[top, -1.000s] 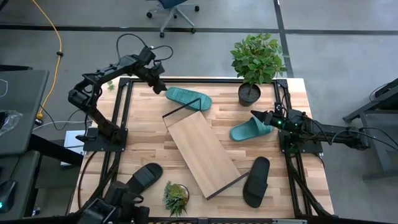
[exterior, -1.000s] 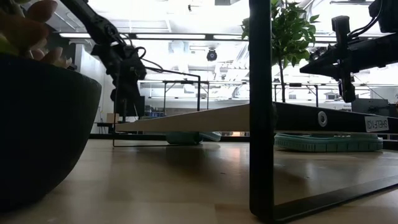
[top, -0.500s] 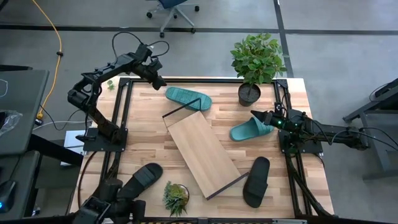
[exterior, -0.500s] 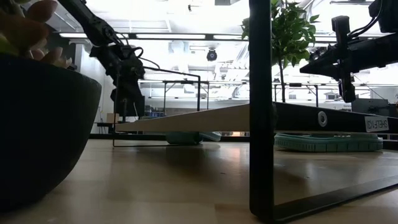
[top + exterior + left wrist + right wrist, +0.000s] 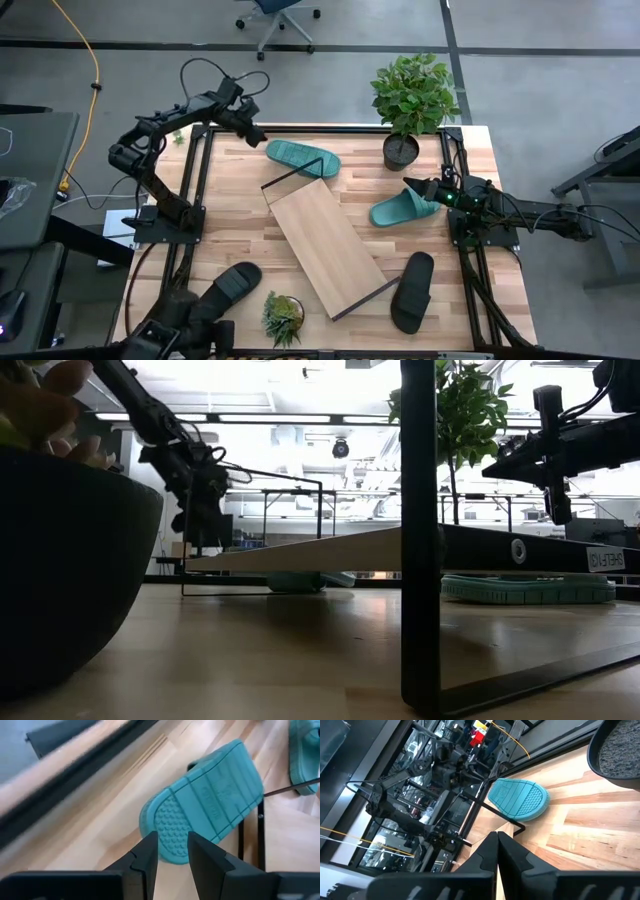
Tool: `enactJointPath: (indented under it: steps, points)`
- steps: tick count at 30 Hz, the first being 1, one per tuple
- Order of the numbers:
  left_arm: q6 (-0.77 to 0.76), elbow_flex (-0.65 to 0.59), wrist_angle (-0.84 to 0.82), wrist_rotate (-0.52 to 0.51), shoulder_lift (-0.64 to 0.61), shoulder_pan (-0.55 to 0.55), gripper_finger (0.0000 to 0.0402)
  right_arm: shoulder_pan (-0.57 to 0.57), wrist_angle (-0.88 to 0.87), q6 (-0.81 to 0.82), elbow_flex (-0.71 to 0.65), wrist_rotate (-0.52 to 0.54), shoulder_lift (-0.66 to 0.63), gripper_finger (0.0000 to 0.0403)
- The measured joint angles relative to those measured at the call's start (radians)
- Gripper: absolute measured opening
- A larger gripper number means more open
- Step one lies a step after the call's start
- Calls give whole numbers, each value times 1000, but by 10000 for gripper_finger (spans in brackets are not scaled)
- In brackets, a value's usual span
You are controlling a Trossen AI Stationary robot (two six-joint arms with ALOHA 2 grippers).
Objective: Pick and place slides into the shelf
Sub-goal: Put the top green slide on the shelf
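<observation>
- Four slides lie on the tabletop (image 5: 235,215): two teal, two black.
- One teal slide (image 5: 302,158) lies just beside the left end effector (image 5: 258,135), sole up, its ribbed tread showing in the left wrist view; its long axis runs away from that end effector toward the shelf's raised end.
- The second teal slide (image 5: 402,209) lies just beside the right end effector (image 5: 412,185), long axis slanting away from it toward the shelf.
- One black slide (image 5: 411,291) lies beyond the shelf's low end, well apart from both end effectors; the other black slide (image 5: 228,289) sits at the near left corner, beside a small potted succulent (image 5: 283,316).
- One shelf (image 5: 327,246), a slanted light-wood board on a black wire frame, lies diagonally mid-tabletop between the two end effectors, empty of slides.
- One potted green plant (image 5: 412,101) stands near the right end effector.
- Left end effector: fingers (image 5: 145,857) parted a little, holding nothing, hovering over the sole-up slide's rounded end.
- Right end effector: fingers pressed together, empty.
- The tabletop is planked light wood on a grey floor; an office chair base (image 5: 277,17) and a yellow cable (image 5: 88,58) lie beyond it.
</observation>
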Motion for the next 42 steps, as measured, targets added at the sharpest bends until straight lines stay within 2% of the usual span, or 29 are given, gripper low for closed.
enactJointPath:
  steps: [6,10,21,25,29,42]
  points:
    - [-98,-74,54,-59,0,0,95,0,0,10,0,0,0,0]
    - [-127,-90,65,-72,0,0,113,0,0,10,0,0,0,0]
    - [-161,-90,71,-32,0,0,258,0,0,5,0,0,0,0]
    - [-162,-90,72,-1,0,0,293,0,0,-8,0,4,0,0]
    - [-162,-90,71,11,0,0,302,0,0,-13,0,28,0,0]
    - [-164,-90,72,-27,3,0,288,0,-1,-27,0,35,0,0]
